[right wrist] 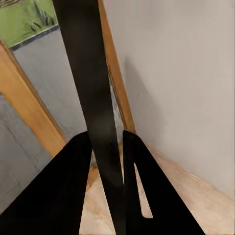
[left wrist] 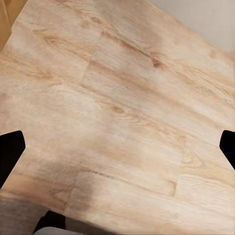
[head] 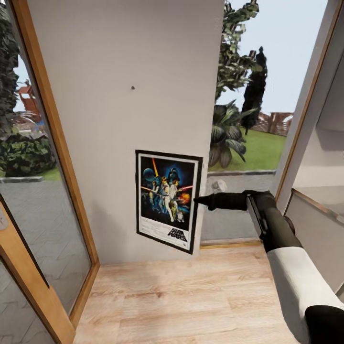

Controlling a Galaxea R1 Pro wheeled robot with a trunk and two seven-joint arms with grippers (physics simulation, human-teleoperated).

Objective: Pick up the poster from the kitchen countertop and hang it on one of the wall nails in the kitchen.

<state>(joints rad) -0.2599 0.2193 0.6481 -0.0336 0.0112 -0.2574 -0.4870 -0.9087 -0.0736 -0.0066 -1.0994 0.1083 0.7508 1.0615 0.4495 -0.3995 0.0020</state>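
The right tool (head: 199, 200) is clenched on the right edge of the poster (head: 168, 200), about halfway up the frame. In the right wrist view the two black fingers (right wrist: 58, 196) sit on either side of the poster's black frame edge (right wrist: 90, 88), which runs as a dark band through the middle of that view. The right arm (head: 282, 248), black near the wrist and white further back, reaches in from the lower right of the head view.

The poster is held upright and flat in front of a light grey wall panel (head: 124, 71), with its lower edge above the floor. Its black frame, white inner border, coloured figures on a dark ground and the "STAR WARS" title at the bottom all face the head camera. A small dark wall nail (head: 133, 88) sits in the panel well above the poster's top edge.

The left tool (left wrist: 117, 147) is released: its two dark fingertips (left wrist: 10, 152) show at opposite edges of the left wrist view, wide apart, with nothing between them but the pale wood floor (left wrist: 117, 98).

The same plank floor (head: 191, 296) spreads below the wall panel. Wood-framed glass panes (head: 43, 200) stand on the left, and a further pane to the right of the panel shows a lawn (head: 258, 153), palms and trees (head: 234, 57) outside.
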